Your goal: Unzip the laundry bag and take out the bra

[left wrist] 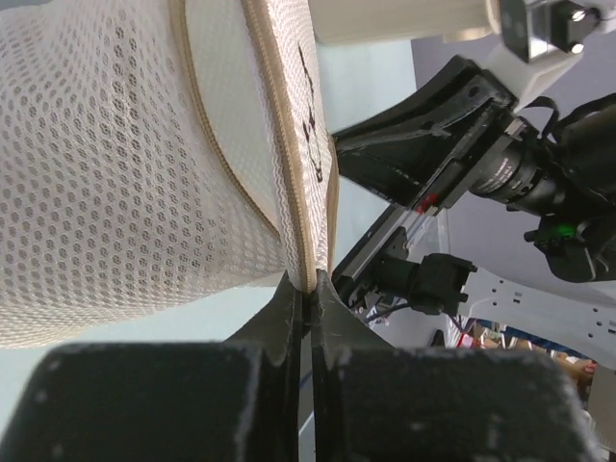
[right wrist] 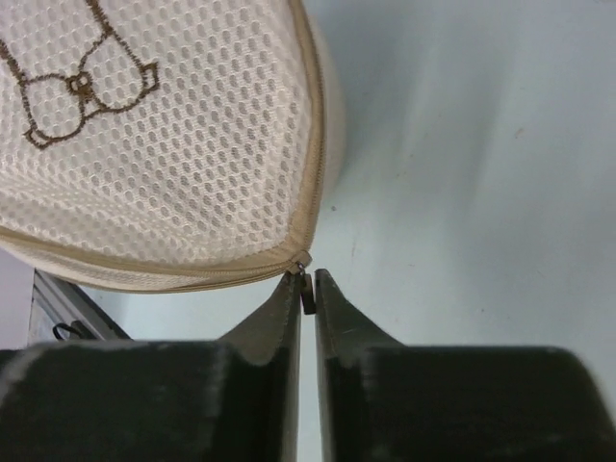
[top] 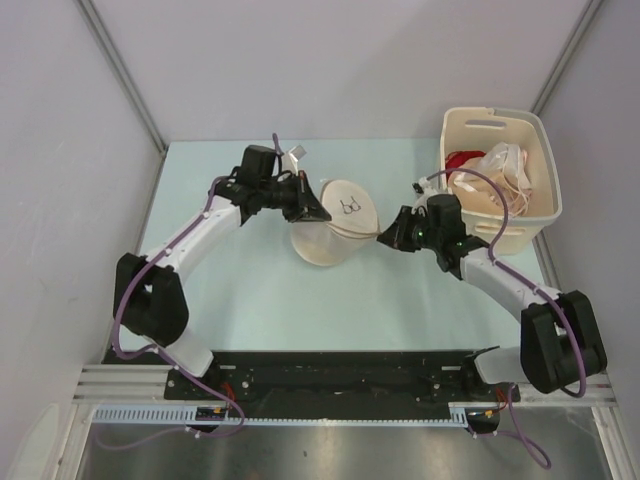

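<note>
The laundry bag (right wrist: 173, 144) just above the black right gripper (right wrist: 308, 289) is cream honeycomb mesh, edged by a tan zip band (right wrist: 192, 272), with a dark brown outline print (right wrist: 82, 91). The zip pull (right wrist: 307, 296) at its fingertips is dark. The table (right wrist: 481, 144) beyond is pale blue-green. The left gripper (left wrist: 310, 289), under the same mesh, is black too.

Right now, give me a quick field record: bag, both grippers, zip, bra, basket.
laundry bag: mid-table, held between both arms
left gripper: shut on the bag's rim seam
right gripper: shut on the zip pull
zip: looks closed next to the pull; rest unclear
bra: not visible
basket: far right, holds a red cloth and a pale strappy garment
</note>
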Available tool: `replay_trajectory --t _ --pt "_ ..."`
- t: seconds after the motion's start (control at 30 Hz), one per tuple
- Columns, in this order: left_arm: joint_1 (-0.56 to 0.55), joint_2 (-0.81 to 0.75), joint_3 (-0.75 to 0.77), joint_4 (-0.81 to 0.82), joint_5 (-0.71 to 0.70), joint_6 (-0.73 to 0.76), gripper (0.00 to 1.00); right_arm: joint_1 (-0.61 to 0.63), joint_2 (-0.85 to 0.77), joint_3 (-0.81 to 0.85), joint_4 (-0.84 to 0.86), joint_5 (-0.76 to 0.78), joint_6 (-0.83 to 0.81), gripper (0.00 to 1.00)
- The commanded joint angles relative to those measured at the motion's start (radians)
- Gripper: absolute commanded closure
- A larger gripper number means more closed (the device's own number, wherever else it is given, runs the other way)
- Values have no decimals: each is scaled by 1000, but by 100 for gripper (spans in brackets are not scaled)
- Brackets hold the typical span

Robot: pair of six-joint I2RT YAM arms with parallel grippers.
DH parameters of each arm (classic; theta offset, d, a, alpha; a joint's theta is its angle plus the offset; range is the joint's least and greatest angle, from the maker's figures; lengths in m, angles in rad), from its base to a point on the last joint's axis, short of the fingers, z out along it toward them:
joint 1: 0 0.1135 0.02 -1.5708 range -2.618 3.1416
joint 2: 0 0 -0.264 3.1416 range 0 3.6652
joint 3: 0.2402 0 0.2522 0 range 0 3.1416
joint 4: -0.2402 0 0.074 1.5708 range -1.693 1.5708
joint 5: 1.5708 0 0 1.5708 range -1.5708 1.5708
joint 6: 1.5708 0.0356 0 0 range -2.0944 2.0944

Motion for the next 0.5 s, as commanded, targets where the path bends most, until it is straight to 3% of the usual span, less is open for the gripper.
replay_trajectory --t 0.0,0.07,0.13,0.27,0.33,0.47 --pt "28 -69 -5 15 60 42 100 -8 -95 19 -158 237 -54 71" --pt "28 -61 -8 12 52 42 100 27 -199 18 -196 317 -75 52" --pt "30 -50 -11 7 35 45 99 95 -260 19 -216 373 -83 45" --pt "28 -26 -11 -2 26 45 99 260 -323 39 -226 589 -111 41" --pt "28 -20 -13 2 22 42 100 416 -295 61 -212 731 -192 39" --pt "22 -21 -8 1 2 37 100 581 -202 124 -160 882 -305 40"
